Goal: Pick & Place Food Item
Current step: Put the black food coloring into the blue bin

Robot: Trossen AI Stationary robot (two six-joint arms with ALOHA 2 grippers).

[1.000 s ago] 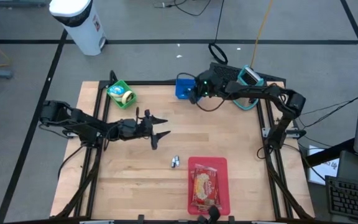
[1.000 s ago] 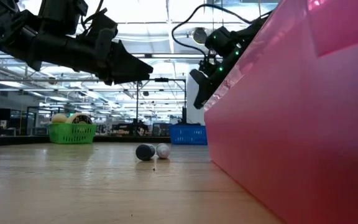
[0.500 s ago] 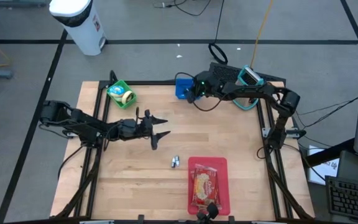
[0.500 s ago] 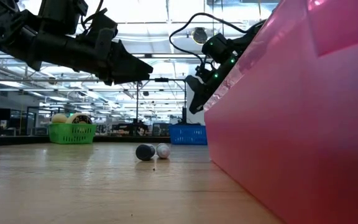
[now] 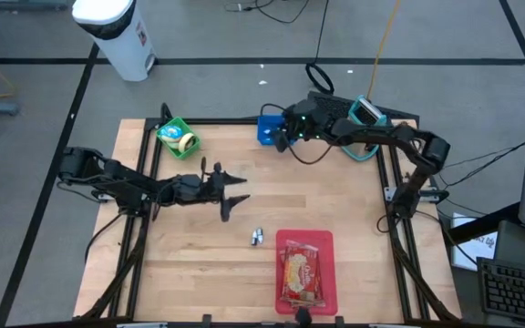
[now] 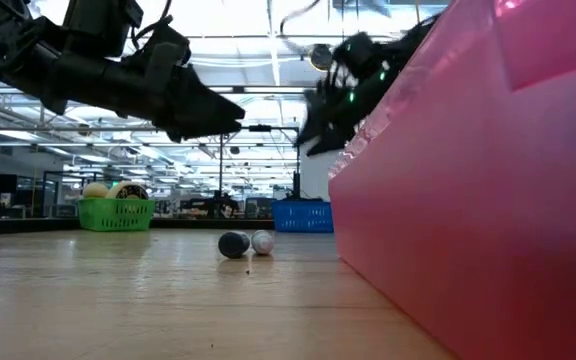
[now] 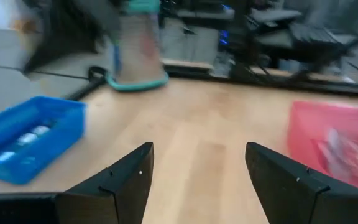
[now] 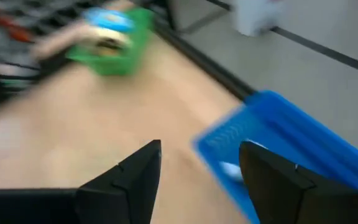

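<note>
Now, starting at the near edge of the table point(image 5: 344, 196): the red tray point(image 5: 327, 242) is sitting there with the food packet point(image 5: 301, 273) lying flat inside it, and nothing is touching it. Two small cylinders point(image 5: 257, 237), one dark and one white, are lying side by side on the bare wood just beside the tray's far-left corner.

Mid-table, toward the left edge, the left gripper point(image 5: 236, 196) is hovering above the wood with its fingers spread and nothing between them; it is holding the same pose as a second ago.

At the far edge the change is showing. The right gripper point(image 5: 284, 138) is hanging over the blue basket point(image 5: 267, 128), and its fingers point(image 8: 129, 180), narrower a second ago, are now standing spread with nothing between them. In the low view it is also sitting higher than half a second back, so it is lifting away. The green basket point(image 5: 176, 121) is resting unmoved in the far-left corner.

Judgement: the right arm is either finishing a release over the blue basket or readying for a fresh grasp; the packet in the tray is waiting, so no carry is under way
</note>
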